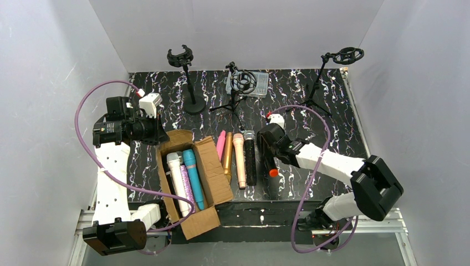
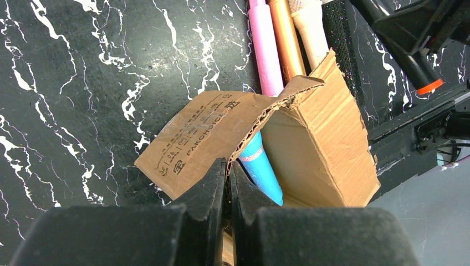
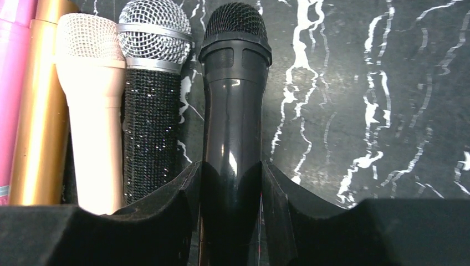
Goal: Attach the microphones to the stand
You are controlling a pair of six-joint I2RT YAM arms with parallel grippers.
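Right hand (image 3: 230, 169) is grasping the black mic (image 3: 233, 111) around its glossy body, head pointing away, right beside the row lying on the worktop (image 1: 332, 111): glitter mic (image 3: 151, 111), peach mic (image 3: 91, 100), then gold (image 3: 39, 111) and pink (image 3: 11, 83). Left hand (image 2: 227, 169) is clenched on the box flap (image 2: 205, 127), apparently steadying the box (image 1: 216, 177), where the teal mic (image 2: 265, 172) and two more wait. So the pick-up looks made, and no mic is on a stand yet. Next it goes down on the worktop at the end of the row and is let go; later comes a carry to the right stand (image 1: 348, 55), probably the nearest, lining the body up with the clip before pressing it in.
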